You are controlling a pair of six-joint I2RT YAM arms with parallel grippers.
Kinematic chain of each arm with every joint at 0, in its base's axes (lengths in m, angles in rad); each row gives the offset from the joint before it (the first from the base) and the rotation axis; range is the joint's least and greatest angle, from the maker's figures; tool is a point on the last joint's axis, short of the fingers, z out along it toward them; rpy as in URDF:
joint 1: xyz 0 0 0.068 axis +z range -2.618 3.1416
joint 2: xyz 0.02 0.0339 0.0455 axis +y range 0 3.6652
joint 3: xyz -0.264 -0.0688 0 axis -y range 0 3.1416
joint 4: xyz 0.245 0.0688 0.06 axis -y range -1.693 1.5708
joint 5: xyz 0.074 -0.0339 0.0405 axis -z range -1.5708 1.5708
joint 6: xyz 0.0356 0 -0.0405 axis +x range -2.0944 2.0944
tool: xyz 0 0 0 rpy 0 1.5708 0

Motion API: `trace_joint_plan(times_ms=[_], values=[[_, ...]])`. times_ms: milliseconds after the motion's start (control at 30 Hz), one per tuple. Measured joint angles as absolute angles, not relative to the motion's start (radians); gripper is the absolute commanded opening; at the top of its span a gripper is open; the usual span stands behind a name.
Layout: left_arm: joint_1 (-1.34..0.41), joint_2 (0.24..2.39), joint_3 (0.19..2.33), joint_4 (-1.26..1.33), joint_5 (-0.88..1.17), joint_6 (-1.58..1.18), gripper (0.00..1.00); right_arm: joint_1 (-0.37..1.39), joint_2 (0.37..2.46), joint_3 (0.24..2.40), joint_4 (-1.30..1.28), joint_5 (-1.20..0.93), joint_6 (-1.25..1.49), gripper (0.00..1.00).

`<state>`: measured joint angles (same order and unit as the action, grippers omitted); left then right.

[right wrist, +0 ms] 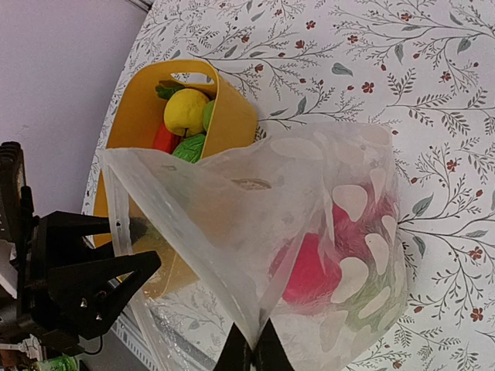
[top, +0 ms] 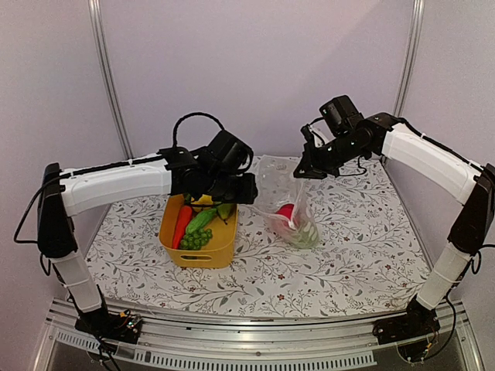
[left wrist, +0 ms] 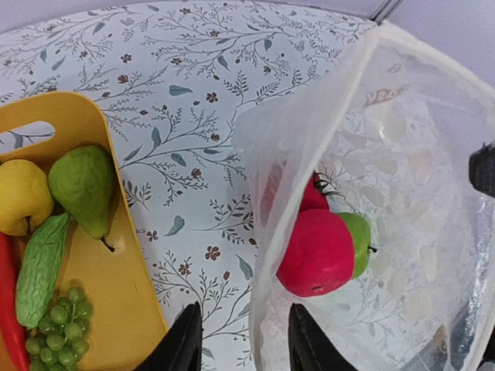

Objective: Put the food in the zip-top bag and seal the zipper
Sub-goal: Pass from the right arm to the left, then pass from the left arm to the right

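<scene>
Top camera: high at the near edge, looks down on the whole bench [top: 348,255]. Left wrist: close, faces down between yellow tub [left wrist: 124,263] and zip-top bag [left wrist: 418,154]. Right wrist: close over the bag's mouth, tub beyond. All three share tub and bag.

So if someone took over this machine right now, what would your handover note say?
Right fingers: shut on the dotted bag's mouth edge, holding it up and open.
Left fingers: open, empty, at the bag's mouth, its left edge between them.
Done: red pieces and a green piece are in the bag.
Left: carrot, cucumber, green cluster, lemon and pear in the tub; then seal.
</scene>
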<state>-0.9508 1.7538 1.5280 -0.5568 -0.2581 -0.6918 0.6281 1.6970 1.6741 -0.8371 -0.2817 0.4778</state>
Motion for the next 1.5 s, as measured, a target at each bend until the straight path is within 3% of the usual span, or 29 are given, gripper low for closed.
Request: trace_joint_plan(times_ms=[167, 300, 633, 667, 800, 967, 1233, 1367, 1500], values=[[-0.942, 1.83, 1.586, -0.544, -0.212, -0.686, 0.01, 0.634, 1.697, 1.674, -0.854, -0.276, 0.481, 0.21], [-0.943, 1.842, 1.618, -0.5, -0.18, -0.681, 0.0, 0.654, 1.697, 1.676, -0.904, -0.228, 0.501, 0.22], [-0.947, 1.832, 1.616, -0.37, -0.099, -0.646, 0.0, 0.667, 1.694, 1.676, -0.984, -0.122, 0.543, 0.0], [-0.948, 1.832, 1.615, -0.361, -0.087, -0.64, 0.05, 0.667, 1.694, 1.68, -0.99, -0.109, 0.546, 0.0], [-0.953, 1.824, 1.607, -0.326, -0.048, -0.607, 0.49, 0.661, 1.694, 1.729, -1.036, -0.054, 0.546, 0.0], [-0.958, 1.77, 1.589, -0.301, -0.037, -0.562, 0.76, 0.627, 1.688, 1.819, -1.095, 0.038, 0.523, 0.0], [-0.934, 1.563, 1.439, -0.267, -0.11, -0.518, 0.8, 0.525, 1.65, 1.831, -1.143, 0.127, 0.436, 0.0], [-0.876, 1.494, 1.328, -0.26, -0.125, -0.509, 0.79, 0.529, 1.639, 1.712, -1.083, 0.079, 0.415, 0.0], [-0.825, 1.416, 1.195, -0.229, -0.146, -0.454, 0.89, 0.53, 1.639, 1.547, -1.021, -0.011, 0.414, 0.0]])
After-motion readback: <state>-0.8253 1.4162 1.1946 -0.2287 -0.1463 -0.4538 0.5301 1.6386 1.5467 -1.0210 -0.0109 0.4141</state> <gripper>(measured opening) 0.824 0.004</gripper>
